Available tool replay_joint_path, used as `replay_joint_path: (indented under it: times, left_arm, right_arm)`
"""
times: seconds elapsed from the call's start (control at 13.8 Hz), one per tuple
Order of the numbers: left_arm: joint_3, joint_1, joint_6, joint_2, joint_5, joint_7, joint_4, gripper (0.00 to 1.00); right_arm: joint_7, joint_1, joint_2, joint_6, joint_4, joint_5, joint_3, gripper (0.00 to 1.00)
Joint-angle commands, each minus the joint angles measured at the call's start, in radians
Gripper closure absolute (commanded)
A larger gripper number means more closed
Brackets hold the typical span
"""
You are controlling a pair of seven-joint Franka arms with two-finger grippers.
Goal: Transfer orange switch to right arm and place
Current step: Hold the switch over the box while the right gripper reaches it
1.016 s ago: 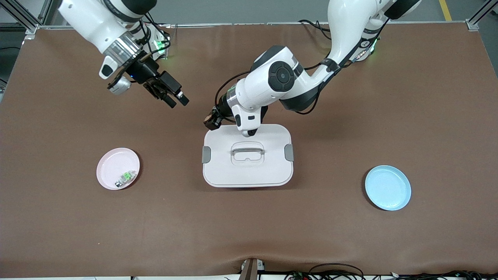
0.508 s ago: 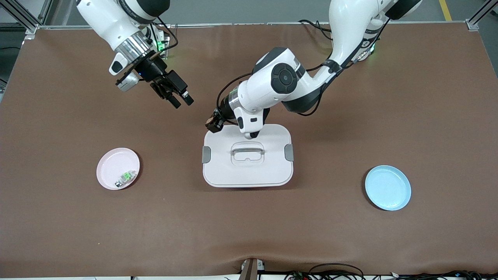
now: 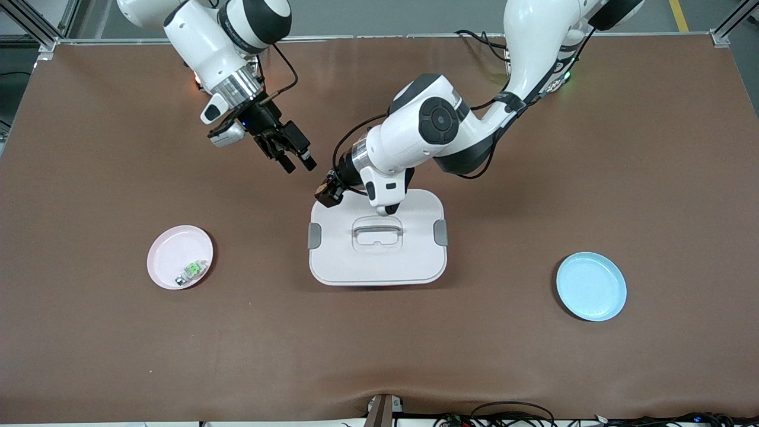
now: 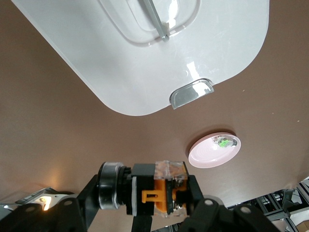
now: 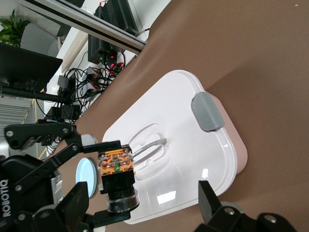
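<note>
The orange switch (image 3: 324, 189), black-bodied with an orange middle and a silver ring end, hangs in the air with my left gripper (image 3: 328, 194) shut on it. They are over the corner of the white box (image 3: 377, 261) toward the right arm's end. The left wrist view shows the orange switch (image 4: 159, 193) lying crosswise in the left gripper (image 4: 145, 195). My right gripper (image 3: 299, 166) hangs open a short way from it, over bare table. In the right wrist view the orange switch (image 5: 116, 174) sits just ahead of the right gripper (image 5: 142, 200), whose wide-apart fingers (image 5: 208, 199) hold nothing.
A pink plate (image 3: 172, 249) holding a pale switch with a green middle (image 3: 191, 271) lies toward the right arm's end. A blue plate (image 3: 591, 286) lies toward the left arm's end. The white box has a handle (image 3: 377, 228) and grey side clips.
The right arm has swung toward the middle of the table, bringing its open gripper close to the held switch. The left gripper has shifted only slightly, still shut on the switch.
</note>
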Motion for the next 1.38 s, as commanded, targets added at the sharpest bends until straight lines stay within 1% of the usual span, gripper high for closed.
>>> replay_joint_path:
  times: [0.0, 0.29, 0.87, 1.09, 1.16, 1.31]
  left_arm:
    - [0.006, -0.013, -0.001, 0.009, -0.014, 0.015, 0.02, 1.0]
    - [0.005, -0.017, -0.001, 0.011, -0.01, 0.019, 0.02, 1.0]
    - [0.006, -0.04, -0.005, 0.012, -0.007, 0.017, 0.02, 1.0]
    - [0.006, -0.047, -0.005, 0.012, -0.007, 0.017, 0.02, 1.0]
    - [0.006, -0.047, -0.001, 0.012, -0.007, 0.017, 0.02, 1.0]
    - [0.006, -0.047, 0.0, 0.012, -0.007, 0.017, 0.018, 1.0]
  right_arm:
    - [-0.015, 0.014, 0.039, 0.024, 0.038, 0.036, -0.007, 0.0]
    - [-0.015, 0.029, 0.103, 0.071, 0.084, 0.036, -0.007, 0.0]
    - [-0.015, 0.057, 0.155, 0.106, 0.118, 0.038, -0.007, 0.0]
    - [-0.013, 0.068, 0.16, 0.106, 0.121, 0.038, -0.007, 0.0]
    - [-0.013, 0.072, 0.16, 0.108, 0.121, 0.038, -0.007, 0.06]
    - [-0.012, 0.08, 0.162, 0.117, 0.121, 0.038, -0.007, 0.15]
